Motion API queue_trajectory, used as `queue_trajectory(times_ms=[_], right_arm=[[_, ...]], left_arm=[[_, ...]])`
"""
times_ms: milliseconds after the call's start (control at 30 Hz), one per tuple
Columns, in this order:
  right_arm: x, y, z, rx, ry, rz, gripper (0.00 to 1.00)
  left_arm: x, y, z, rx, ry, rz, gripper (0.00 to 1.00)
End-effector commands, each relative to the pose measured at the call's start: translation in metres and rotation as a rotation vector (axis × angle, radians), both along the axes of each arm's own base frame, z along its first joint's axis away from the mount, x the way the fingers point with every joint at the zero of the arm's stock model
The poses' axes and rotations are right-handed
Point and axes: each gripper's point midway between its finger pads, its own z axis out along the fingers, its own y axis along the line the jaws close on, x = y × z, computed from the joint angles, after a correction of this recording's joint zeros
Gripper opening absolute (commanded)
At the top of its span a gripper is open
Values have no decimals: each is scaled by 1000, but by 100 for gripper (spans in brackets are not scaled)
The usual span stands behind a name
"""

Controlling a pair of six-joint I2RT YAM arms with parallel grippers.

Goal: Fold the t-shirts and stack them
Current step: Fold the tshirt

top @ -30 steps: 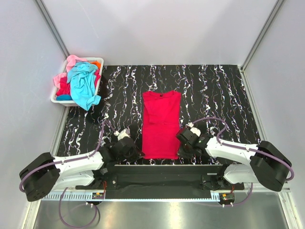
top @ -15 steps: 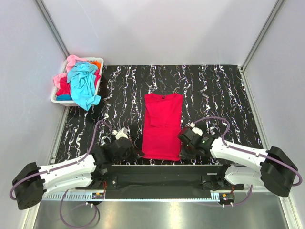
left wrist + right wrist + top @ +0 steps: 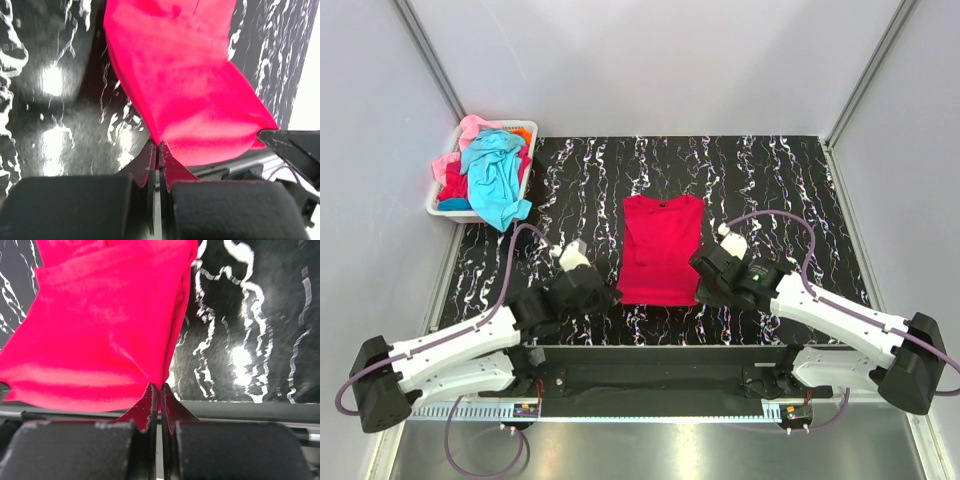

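left gripper (image 3: pixel 159 146), right gripper (image 3: pixel 156 386) pinched tight on crimson t-shirt (image 3: pixel 660 250) hem corners | risk: thin pinch slips, uneven lift skews fold

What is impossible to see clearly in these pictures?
- Top view: red t-shirt near corners, covered by left tool and right tool.
- Top view: shirts deep in the basket, buried under the turquoise t-shirt.
- Both wrist views: the shirt's far end, cut off by the top edge.
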Motion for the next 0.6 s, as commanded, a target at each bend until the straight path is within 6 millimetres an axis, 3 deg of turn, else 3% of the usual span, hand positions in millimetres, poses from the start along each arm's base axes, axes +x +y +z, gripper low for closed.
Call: queue_trajectory(times_ms=[0,67,133,167,233,267,400,567], right_arm=[[17,-14,21,-98,-106,-6,0],[25,-16,26,-133,-138,-6,0],[36,-16,38,-155,-182,-16,0],[41,-16,41,-171,-200,-9,0],[54,-17,51,-189,-224,-26,0],[59,-19,53,-212,-232,-19,0],[92,-25,63,-228,-268,-40,0],[138,-35,61,-205,-300,-33,0]], left_arm=[[27,3,29,83,-115,53,0],[40,-1,46,104,-159,64,0],[52,-2,47,152,-166,70,0],[59,-7,61,141,-186,75,0],[72,-8,62,186,-194,87,0],[79,-12,73,176,-209,94,0],[107,-7,77,218,-213,141,0],[141,0,76,250,-207,179,0]])
